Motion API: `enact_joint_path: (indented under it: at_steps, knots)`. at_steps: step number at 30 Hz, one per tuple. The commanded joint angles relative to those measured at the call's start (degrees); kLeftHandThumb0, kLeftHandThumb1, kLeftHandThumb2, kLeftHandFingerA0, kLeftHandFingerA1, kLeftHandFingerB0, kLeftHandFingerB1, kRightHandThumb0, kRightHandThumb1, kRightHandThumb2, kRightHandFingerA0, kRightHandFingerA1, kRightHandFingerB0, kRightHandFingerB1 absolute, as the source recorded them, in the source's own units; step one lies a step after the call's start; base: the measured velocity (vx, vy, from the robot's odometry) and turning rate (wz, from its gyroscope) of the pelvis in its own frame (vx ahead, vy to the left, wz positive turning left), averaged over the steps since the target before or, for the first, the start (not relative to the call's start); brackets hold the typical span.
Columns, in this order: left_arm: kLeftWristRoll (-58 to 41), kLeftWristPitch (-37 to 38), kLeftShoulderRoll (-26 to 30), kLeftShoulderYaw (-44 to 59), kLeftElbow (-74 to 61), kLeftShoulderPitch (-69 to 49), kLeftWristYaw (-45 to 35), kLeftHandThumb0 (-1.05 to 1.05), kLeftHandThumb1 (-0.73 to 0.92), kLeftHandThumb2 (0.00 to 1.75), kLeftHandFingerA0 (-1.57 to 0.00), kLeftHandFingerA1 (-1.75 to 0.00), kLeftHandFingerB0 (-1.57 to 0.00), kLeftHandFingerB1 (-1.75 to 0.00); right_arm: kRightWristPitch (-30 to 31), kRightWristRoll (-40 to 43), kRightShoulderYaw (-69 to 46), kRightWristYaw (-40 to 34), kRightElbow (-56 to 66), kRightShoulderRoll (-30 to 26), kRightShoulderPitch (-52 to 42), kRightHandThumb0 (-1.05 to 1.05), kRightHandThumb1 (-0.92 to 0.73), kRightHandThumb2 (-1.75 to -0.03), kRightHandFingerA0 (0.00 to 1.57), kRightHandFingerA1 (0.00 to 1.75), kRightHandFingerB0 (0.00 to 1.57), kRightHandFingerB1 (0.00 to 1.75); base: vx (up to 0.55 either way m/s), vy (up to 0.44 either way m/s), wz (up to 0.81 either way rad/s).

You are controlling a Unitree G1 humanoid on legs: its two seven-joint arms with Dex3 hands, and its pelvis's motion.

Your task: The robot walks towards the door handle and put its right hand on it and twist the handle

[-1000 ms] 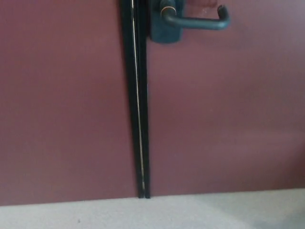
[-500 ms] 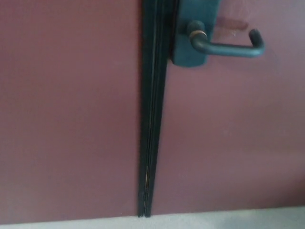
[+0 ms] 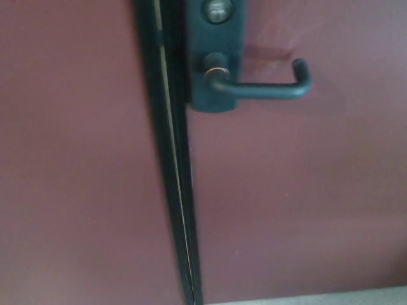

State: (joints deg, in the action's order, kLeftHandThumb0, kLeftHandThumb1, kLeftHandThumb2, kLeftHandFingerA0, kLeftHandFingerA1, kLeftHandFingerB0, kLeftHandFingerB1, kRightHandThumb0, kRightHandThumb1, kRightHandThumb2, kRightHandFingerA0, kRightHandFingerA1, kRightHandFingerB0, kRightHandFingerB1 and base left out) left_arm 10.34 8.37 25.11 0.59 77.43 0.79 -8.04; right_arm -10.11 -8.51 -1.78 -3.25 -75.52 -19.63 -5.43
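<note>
Head view shows one door handle (image 3: 261, 89), dark and lever-shaped, lying level with its free end turned up toward the right. It is fixed to one dark backplate (image 3: 215, 63) at the upper middle of the frame, with one round lock cylinder (image 3: 217, 11) above the lever's pivot. Two maroon door leaves (image 3: 299, 190) meet at one dark vertical seam (image 3: 173, 178) just left of the backplate. One pale strip of floor (image 3: 331, 298) shows at the bottom right. Neither robot hand is in view, so their state cannot be told; nothing touches the handle.
</note>
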Motion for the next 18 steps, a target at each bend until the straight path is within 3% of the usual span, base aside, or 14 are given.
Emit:
enact_joint_path:
  at_steps: [1,18]
  knots:
    - [0.49,0.36,0.17,0.0,0.17,-0.43,-0.66,-0.36,0.58,0.71,-0.57,-0.5,-0.39,-0.43,0.7,-0.26,0.15,0.28,-0.24,0.27,0.23,-0.22,-0.74,-0.62,0.63,0.44,0.47,0.38,0.0,0.0,0.0]
    - [0.71,0.05,0.07,0.13,0.33,-0.62,-0.62,-0.36,0.57,0.71,-0.58,-0.5,-0.39,-0.44,0.55,-0.38,0.78,0.86,-0.4,0.21,0.09,-0.21,-0.72,-0.61,0.62,0.43,0.47,0.38,0.02,0.053,0.09]
